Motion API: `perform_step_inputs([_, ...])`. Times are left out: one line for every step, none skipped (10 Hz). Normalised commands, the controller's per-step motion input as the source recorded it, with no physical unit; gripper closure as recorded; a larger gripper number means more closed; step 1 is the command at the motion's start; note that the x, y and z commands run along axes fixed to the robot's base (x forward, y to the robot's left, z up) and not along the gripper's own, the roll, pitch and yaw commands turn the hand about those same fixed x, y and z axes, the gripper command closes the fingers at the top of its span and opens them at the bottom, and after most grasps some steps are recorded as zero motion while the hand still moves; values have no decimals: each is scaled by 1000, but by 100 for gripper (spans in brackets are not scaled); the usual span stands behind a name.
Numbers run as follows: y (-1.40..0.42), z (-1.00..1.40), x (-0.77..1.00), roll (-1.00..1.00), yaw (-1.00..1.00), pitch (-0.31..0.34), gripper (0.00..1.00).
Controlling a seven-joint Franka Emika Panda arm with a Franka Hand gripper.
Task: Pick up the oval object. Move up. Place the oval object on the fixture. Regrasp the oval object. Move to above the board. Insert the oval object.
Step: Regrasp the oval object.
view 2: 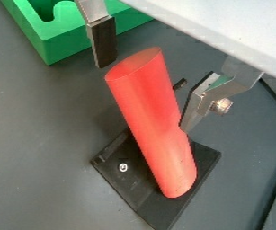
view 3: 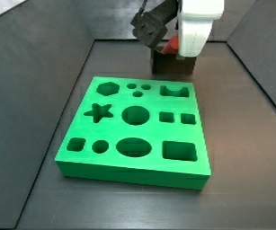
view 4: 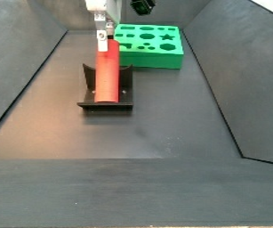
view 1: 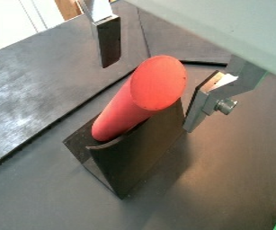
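The oval object, a smooth red rod with flat ends, lay propped on the fixture at the left of a side view, so placing looked done. Regrasp, move and insertion remained. The gripper stood open around its upper end, holding nothing. The board waited upper right.

White-cased arm – pincer of silver plates (dark pads)
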Motion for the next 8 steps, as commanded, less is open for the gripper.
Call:
perform_step_inputs([-9,6,78,-54,52,222,0])
perform_step_inputs([-9,7,78,-54,52,222,0])
perform_step_inputs([-9,7,78,-54,52,222,0])
perform_step_inputs([-9,7,78,-54,52,222,0])
perform_step_inputs([-9,6,78,-54,52,222,0])
perform_step_inputs([-9,7,78,-54,51,222,0])
perform_step_inputs([-9,7,78,-54,51,222,0])
perform_step_inputs([-9,6,78,-54,51,222,0])
